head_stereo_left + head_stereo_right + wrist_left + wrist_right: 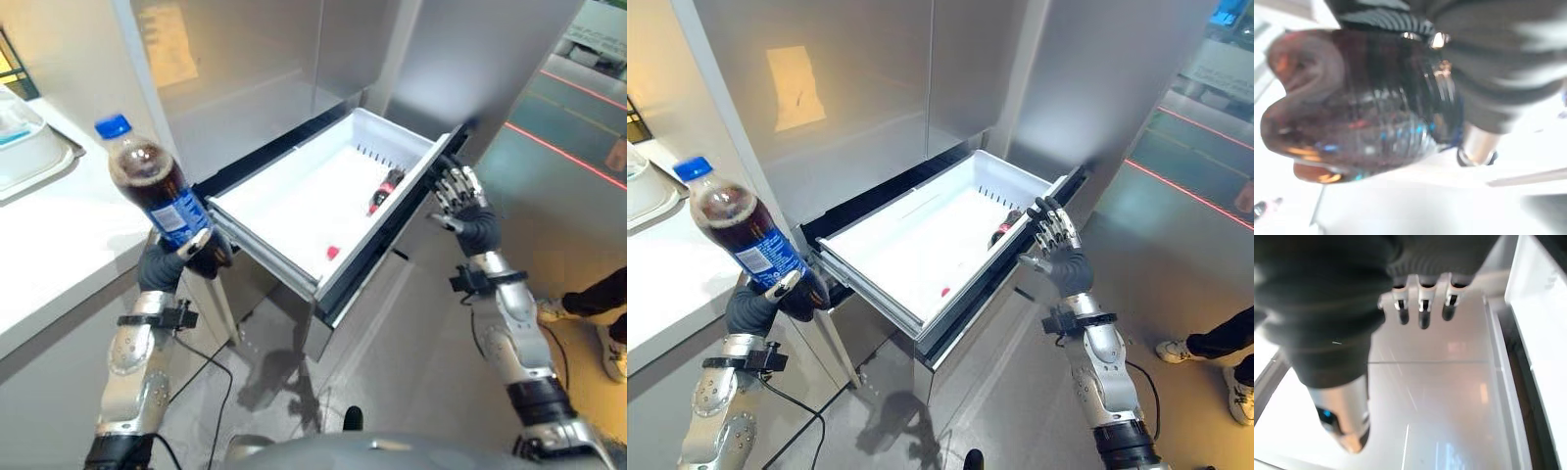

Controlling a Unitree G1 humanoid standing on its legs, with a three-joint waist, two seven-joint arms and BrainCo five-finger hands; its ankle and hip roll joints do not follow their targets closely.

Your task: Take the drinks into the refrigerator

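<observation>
A cola bottle (157,186) with a blue cap and blue label is held tilted in my left hand (191,257), whose fingers are curled round its lower part. It hangs in the air just left of the open white refrigerator drawer (392,132). In the left wrist view the bottle's ribbed base (1352,112) shows close up. A small dark drink bottle (385,189) lies inside the drawer near its front wall, and a small red thing (332,253) lies on the drawer floor. My right hand (458,196) rests at the drawer's dark front panel, fingers relaxed, holding nothing.
A white counter (59,245) runs along the left with a clear plastic container (20,137) on it. Steel refrigerator doors (862,88) rise behind the drawer. A person's shoes (583,313) stand on the floor at the right, near red floor lines (568,147).
</observation>
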